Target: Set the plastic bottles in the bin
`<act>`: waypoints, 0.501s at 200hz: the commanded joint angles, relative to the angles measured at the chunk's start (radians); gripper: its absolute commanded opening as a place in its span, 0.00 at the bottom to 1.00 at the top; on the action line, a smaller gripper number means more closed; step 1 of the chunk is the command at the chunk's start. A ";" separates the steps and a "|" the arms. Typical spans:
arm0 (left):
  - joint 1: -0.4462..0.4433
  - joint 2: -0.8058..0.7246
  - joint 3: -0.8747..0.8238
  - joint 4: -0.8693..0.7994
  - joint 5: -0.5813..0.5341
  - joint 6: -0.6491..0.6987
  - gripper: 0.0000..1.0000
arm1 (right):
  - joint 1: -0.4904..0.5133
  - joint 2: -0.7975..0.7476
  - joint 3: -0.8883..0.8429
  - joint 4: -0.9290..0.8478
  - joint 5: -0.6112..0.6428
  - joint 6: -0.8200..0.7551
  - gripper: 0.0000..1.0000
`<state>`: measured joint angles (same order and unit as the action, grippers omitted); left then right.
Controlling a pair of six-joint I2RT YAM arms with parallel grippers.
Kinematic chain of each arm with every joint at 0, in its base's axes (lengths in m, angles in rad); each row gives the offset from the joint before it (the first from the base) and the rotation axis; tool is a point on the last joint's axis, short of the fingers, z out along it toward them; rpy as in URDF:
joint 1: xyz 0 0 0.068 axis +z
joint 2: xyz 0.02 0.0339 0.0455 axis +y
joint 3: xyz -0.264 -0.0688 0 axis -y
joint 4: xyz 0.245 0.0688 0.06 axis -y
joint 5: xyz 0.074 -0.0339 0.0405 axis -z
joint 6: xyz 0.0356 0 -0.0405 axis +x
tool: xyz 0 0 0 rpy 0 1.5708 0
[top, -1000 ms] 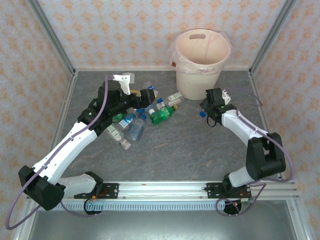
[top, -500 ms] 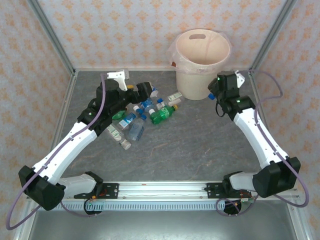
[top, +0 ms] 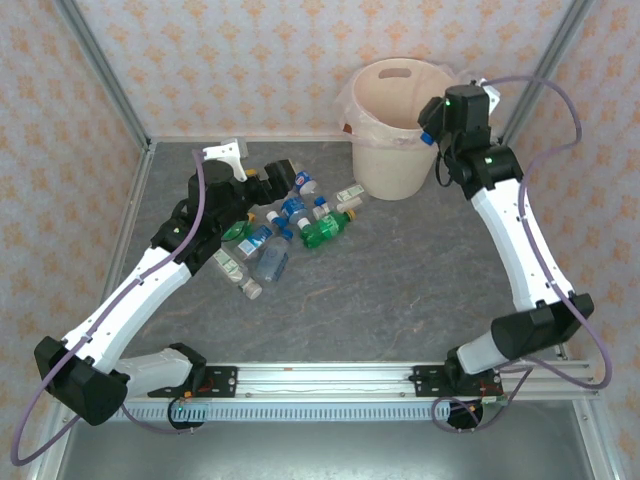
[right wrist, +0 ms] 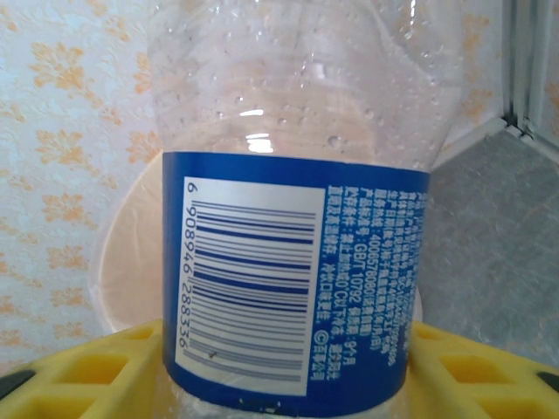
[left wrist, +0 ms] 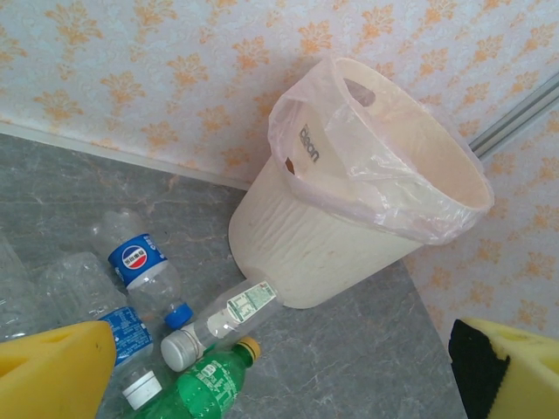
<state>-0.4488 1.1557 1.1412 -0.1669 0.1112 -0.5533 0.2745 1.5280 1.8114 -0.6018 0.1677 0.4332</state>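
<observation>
So the right pincer (top: 433, 127) gripped a blue-label bottle (right wrist: 288, 262) at the bin (top: 400, 170)'s 3 o'clock rim; left pincer (top: 291, 178) sat wide open by the bottle pile (top: 288, 228), bin's 8 o'clock.

Bin (top: 395, 165) mouth wide open; plastic bottles (top: 272, 258) in a cluster left of centre; bare table (top: 400, 290) elsewhere.

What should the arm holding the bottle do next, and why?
Probably nudge the right claw a little inward, over the middle of the bin. It grips a clear bottle with a blue label, but seen from above it sits right at the bin's rim, so letting go here might bounce the bottle off the edge.
</observation>
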 commanded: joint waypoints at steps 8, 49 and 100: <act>0.010 -0.026 0.014 -0.008 -0.001 0.002 0.99 | 0.008 0.093 0.145 -0.028 0.039 -0.068 0.57; 0.009 -0.054 0.006 -0.023 -0.002 0.015 0.99 | 0.006 0.260 0.327 -0.056 0.014 -0.082 0.57; 0.009 -0.080 0.002 -0.034 0.025 0.044 0.99 | -0.010 0.429 0.470 -0.090 0.001 -0.064 0.57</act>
<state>-0.4488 1.1011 1.1412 -0.1783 0.1154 -0.5476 0.2741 1.9102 2.2242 -0.6487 0.1680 0.3687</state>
